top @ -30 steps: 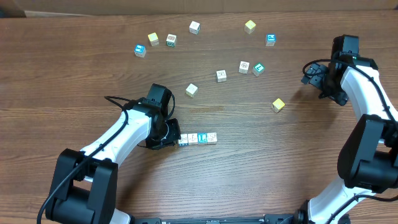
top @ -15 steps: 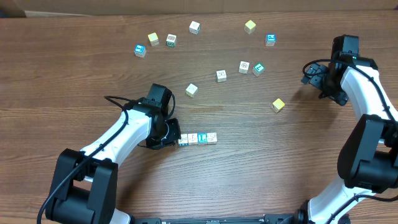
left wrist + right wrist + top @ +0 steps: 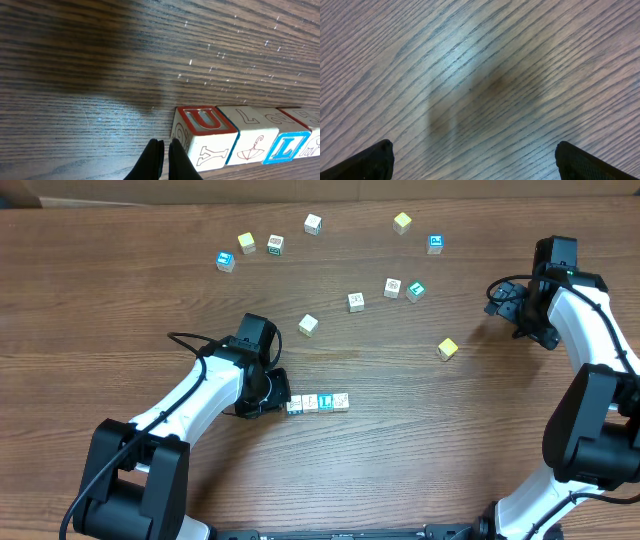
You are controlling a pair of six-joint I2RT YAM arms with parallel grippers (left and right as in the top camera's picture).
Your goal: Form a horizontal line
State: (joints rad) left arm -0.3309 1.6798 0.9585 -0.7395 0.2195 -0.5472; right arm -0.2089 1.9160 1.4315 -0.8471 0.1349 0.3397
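A horizontal line [image 3: 318, 402] of small touching wooden letter cubes lies left of the table's middle. In the left wrist view the line [image 3: 245, 135] shows a red "U" cube, then a cube with an umbrella drawing, then a blue "L" cube. My left gripper [image 3: 279, 397] is shut and empty, its fingertips [image 3: 165, 150] right against the left end of the line. My right gripper [image 3: 505, 305] is open and empty at the far right; its fingertips [image 3: 475, 155] hang over bare wood.
Loose cubes lie scattered across the far half: a tan one [image 3: 308, 325], a yellow one [image 3: 447, 349], a cluster [image 3: 404, 288] near the centre right, and several [image 3: 248, 246] along the far left. The table's far edge [image 3: 300, 198] runs along the top.
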